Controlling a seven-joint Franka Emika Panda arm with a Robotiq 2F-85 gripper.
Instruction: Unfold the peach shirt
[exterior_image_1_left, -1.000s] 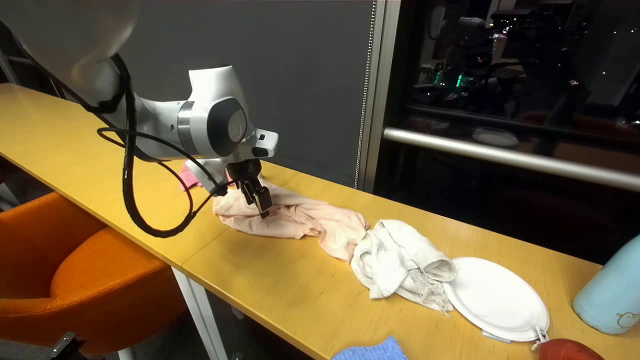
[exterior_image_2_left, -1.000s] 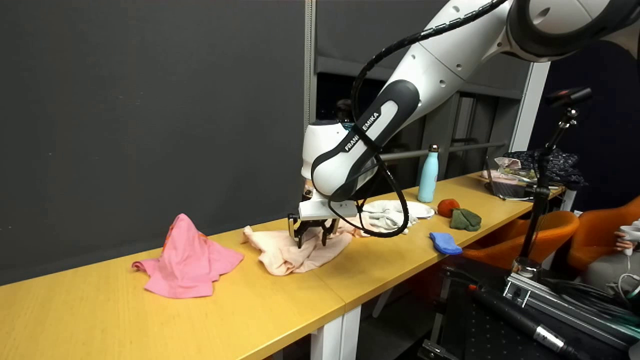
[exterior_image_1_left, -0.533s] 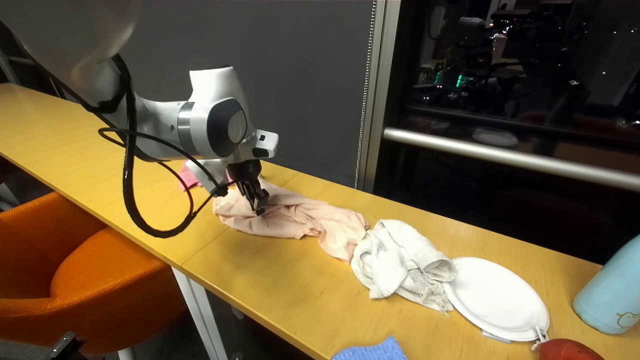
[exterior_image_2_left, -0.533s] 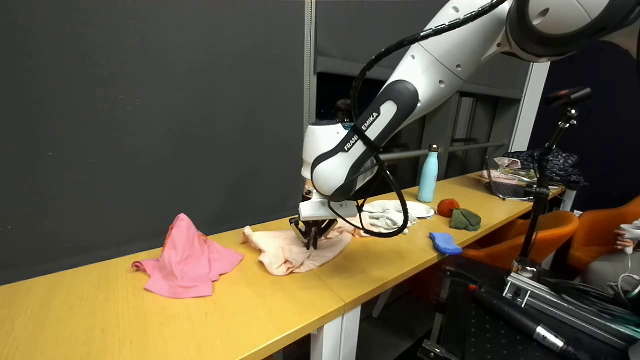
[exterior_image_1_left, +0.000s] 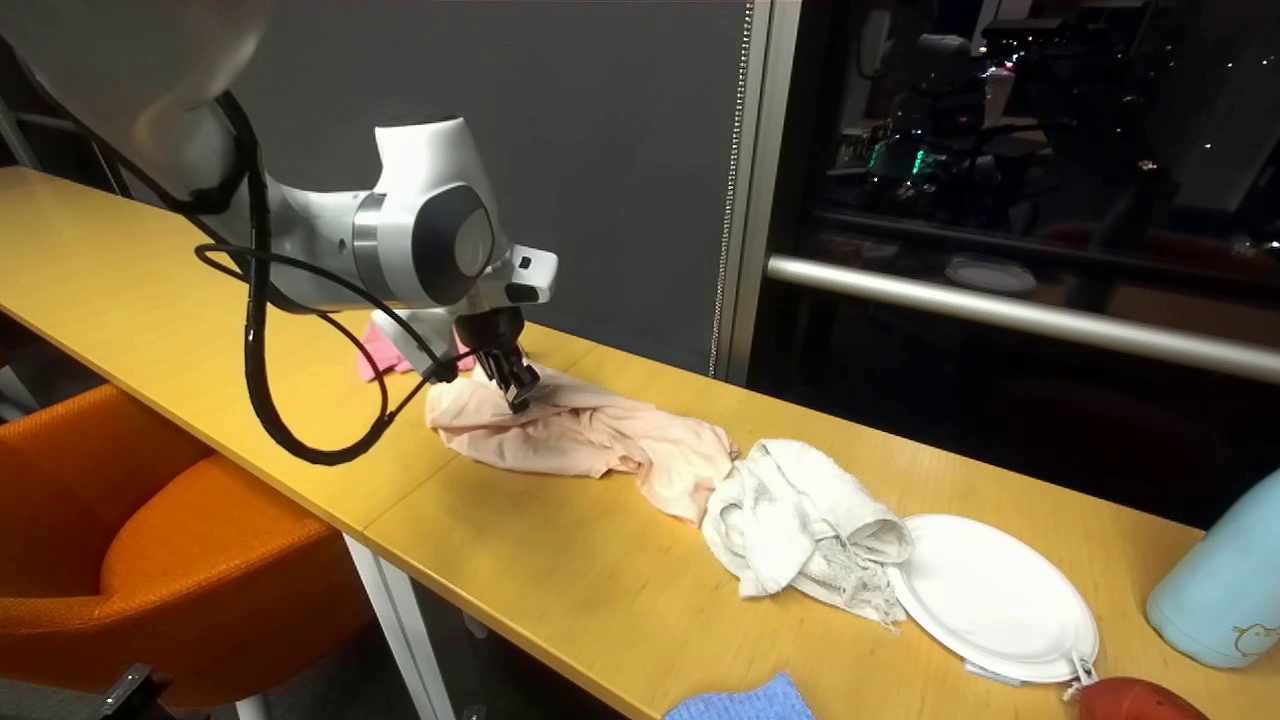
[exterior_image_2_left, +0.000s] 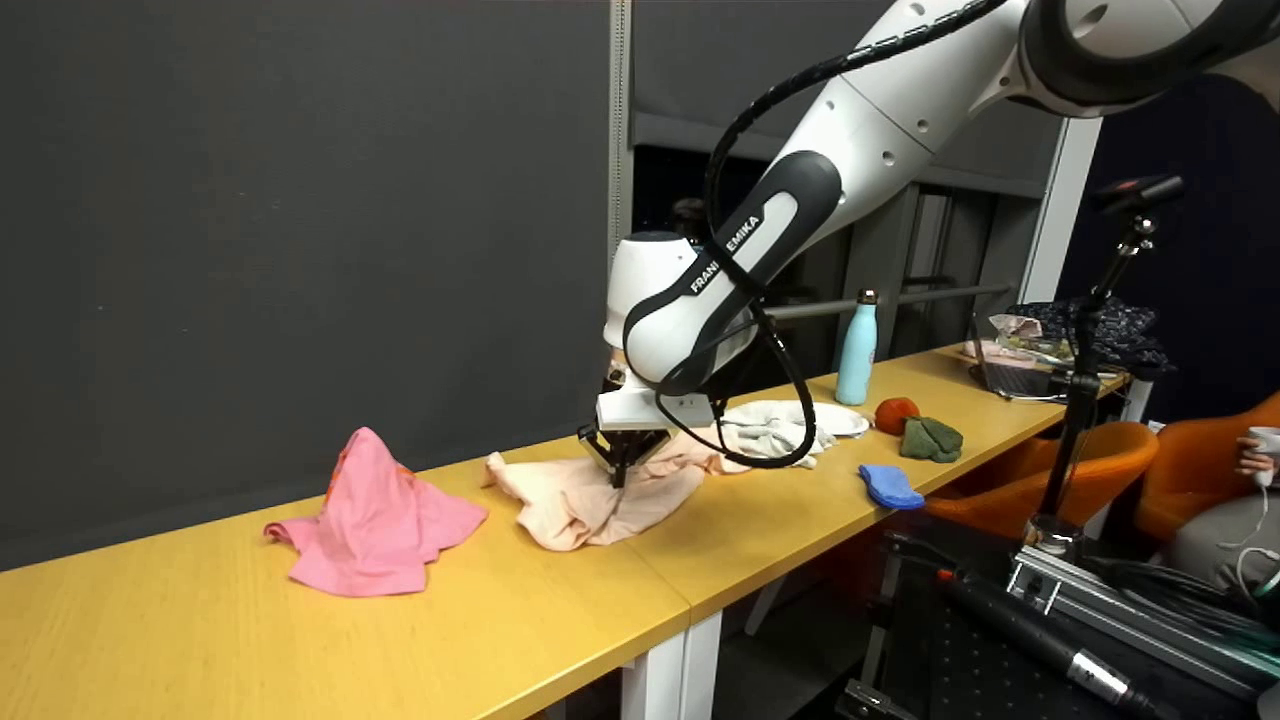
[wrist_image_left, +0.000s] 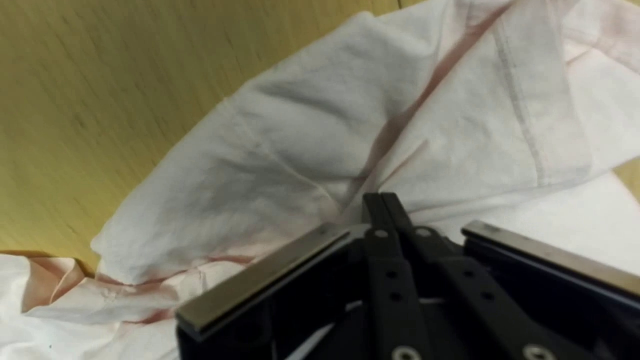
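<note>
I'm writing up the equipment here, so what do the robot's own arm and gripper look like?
The glossy white robot arm has smooth, rounded segments and a black panel bearing white Franka Emika lettering, partly covered by a black strap. A thick black cable loops outside it. The black mechanical gripper has slim, straight fingers and pale-topped side bars.

Wrist view close above shirt (wrist_image_left: 310, 155)
</note>
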